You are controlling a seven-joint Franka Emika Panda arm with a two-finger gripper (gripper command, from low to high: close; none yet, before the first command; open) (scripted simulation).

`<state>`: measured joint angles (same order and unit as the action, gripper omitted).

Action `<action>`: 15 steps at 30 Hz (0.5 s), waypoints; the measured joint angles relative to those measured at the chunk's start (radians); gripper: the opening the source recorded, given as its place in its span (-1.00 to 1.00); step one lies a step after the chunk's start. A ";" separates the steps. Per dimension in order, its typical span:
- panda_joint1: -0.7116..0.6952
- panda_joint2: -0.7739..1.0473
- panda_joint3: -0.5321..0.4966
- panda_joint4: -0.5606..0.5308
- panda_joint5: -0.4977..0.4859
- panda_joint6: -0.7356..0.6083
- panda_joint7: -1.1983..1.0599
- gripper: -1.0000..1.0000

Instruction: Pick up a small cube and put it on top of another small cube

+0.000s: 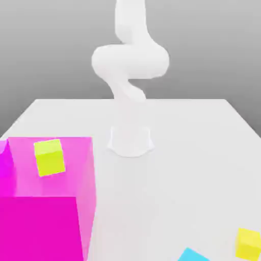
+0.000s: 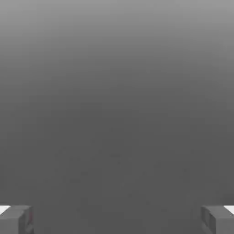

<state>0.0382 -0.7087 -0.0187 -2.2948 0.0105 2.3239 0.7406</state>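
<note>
Cyan marks the small cube (image 1: pixel 192 256) to be picked up; locate it at 5 o'clock in the exterior view, on the white surface (image 1: pixel 168 188), partly cut off by the frame edge. Locate the other small cube, the pure-yellow cube (image 1: pixel 248 244), between 4 and 5 o'clock. Note that it sits near the cyan cube, at roughly 3 o'clock from it, with a gap between the two. The cyan cube is not on top of the yellow cube.

Refer to the hand view for the end effector (image 2: pixel 117 219): it is open, its two fingers wide apart with nothing gripped between them. Behind them you see a plain grey backdrop.

At 8 o'clock in the exterior view, identify the large magenta block (image 1: pixel 41 227). A lime-yellow cube (image 1: pixel 50 158) appears against its top face, turned slightly. At 9 o'clock from that cube, you see a brighter magenta object (image 1: pixel 5 160), cut off by the frame edge.

Find the white arm (image 1: pixel 130 61) at 12 o'clock, rising from its base (image 1: pixel 130 142) near the dial centre.
</note>
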 joint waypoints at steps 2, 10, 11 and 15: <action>0.030 0.077 -0.014 0.004 0.011 0.020 -0.052 0.00; 0.120 0.369 -0.047 0.021 0.064 0.096 -0.255 0.00; 0.129 0.406 -0.049 0.023 0.070 0.105 -0.280 0.00; 0.158 0.551 -0.047 0.032 0.092 0.143 -0.378 0.00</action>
<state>0.1958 -0.1578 -0.0653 -2.2630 0.1026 2.4666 0.3628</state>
